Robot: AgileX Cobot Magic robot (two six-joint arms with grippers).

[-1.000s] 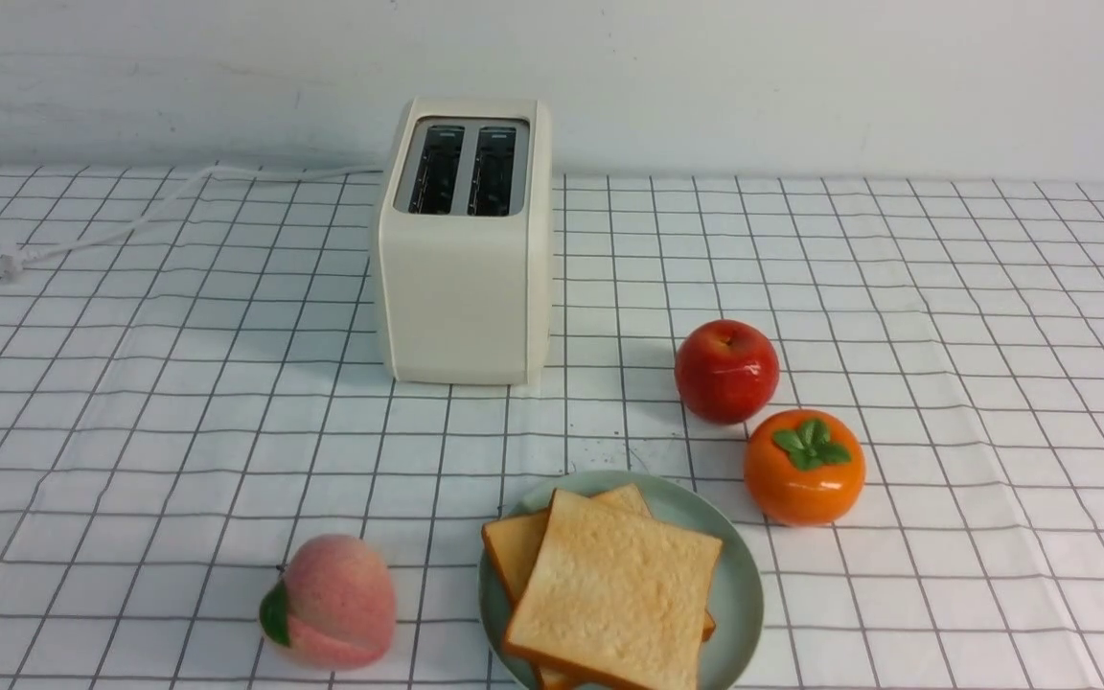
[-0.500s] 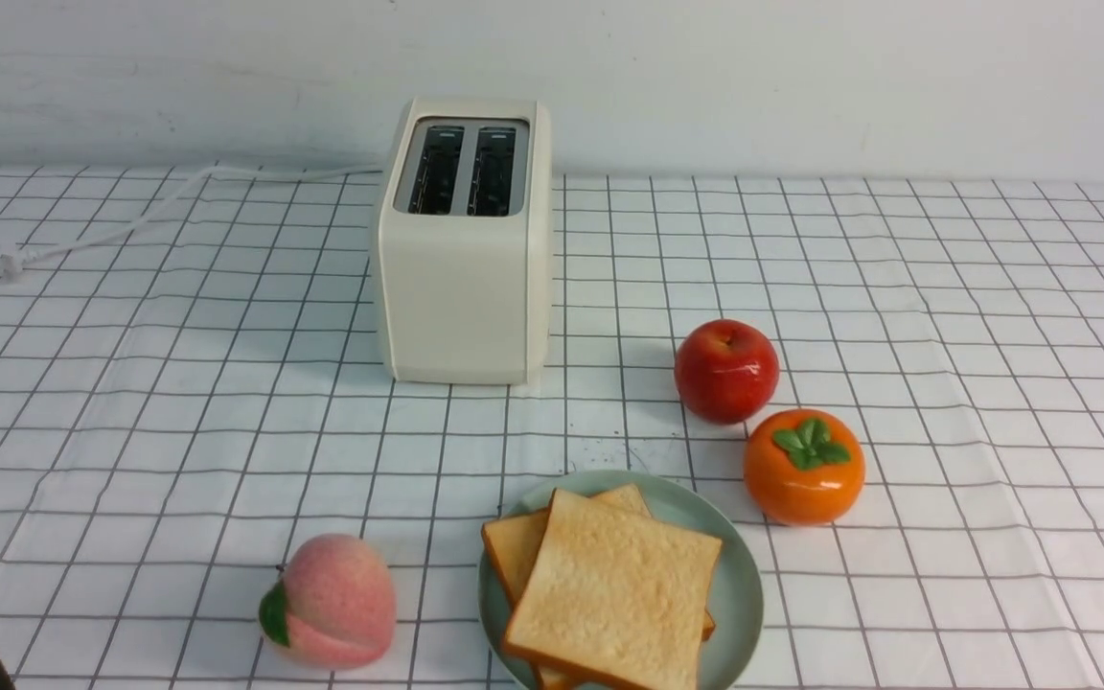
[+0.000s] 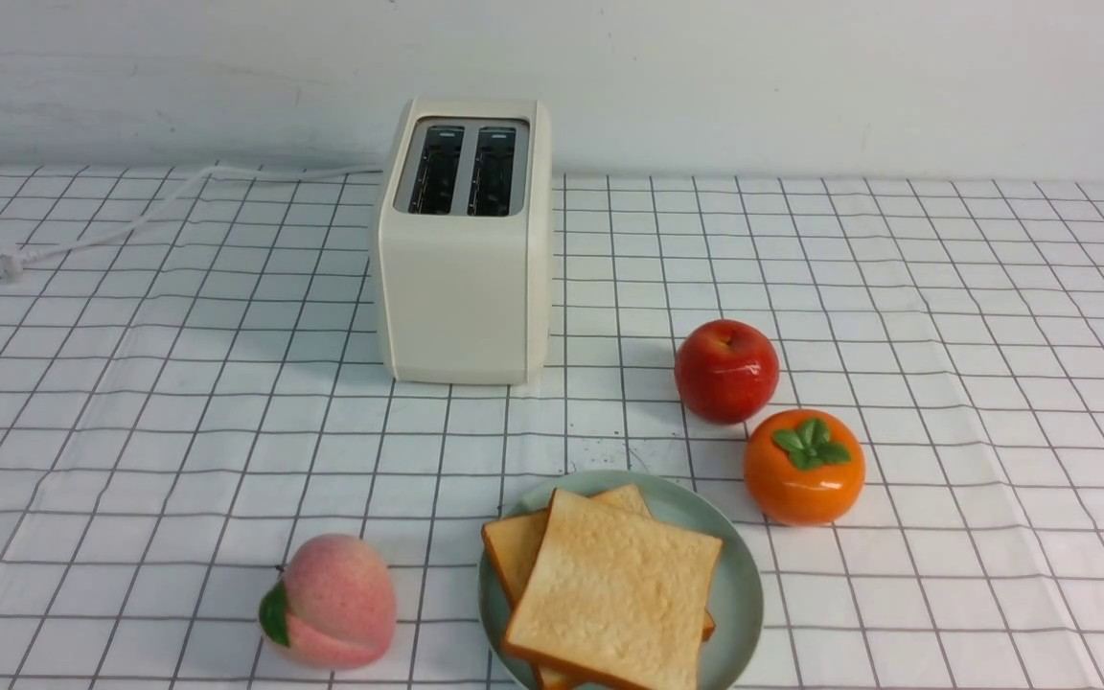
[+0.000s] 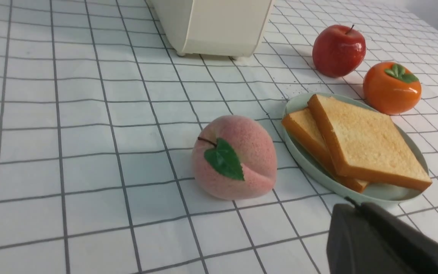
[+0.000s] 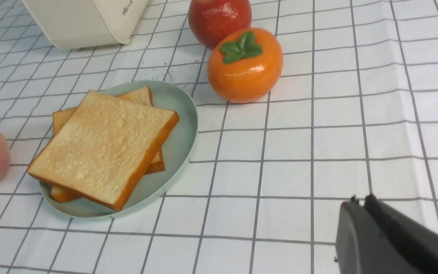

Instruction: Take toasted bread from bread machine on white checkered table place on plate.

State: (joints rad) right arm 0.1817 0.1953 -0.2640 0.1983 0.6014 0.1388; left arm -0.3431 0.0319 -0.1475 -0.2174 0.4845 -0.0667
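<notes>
Toast [image 3: 614, 599] lies in two slices on the plate [image 3: 739, 575], the top slice flat and face up, covering most of the lower one, which shows only as a corner and a strip of crust. I judge the stack sits that way because each slice was set down flat where the plate gives it full support; the task looks done. A square slice has no real long axis (all sides look about equal), but the top one is turned a little against the one beneath, so their corners do not line up.

Both slots of the toaster [image 3: 464, 249] show dark and empty, and it stands well beyond the plate on the bench [image 3: 945, 316].

In the left wrist view the left claw [image 4: 350, 203] has its jaws together and holds nothing; the plate's rim lies just ahead of its tip, with the peach [image 4: 234, 158] near, on the plate's far side from the persimmon [image 4: 391, 88] and apple [image 4: 338, 45].

In the right wrist view the right claw [image 5: 359, 198] also looks closed, only a thin seam between its tips, and empty; the plate is apart from it across bare cloth, the persimmon further ahead. Neither claw shows in the front view.
</notes>
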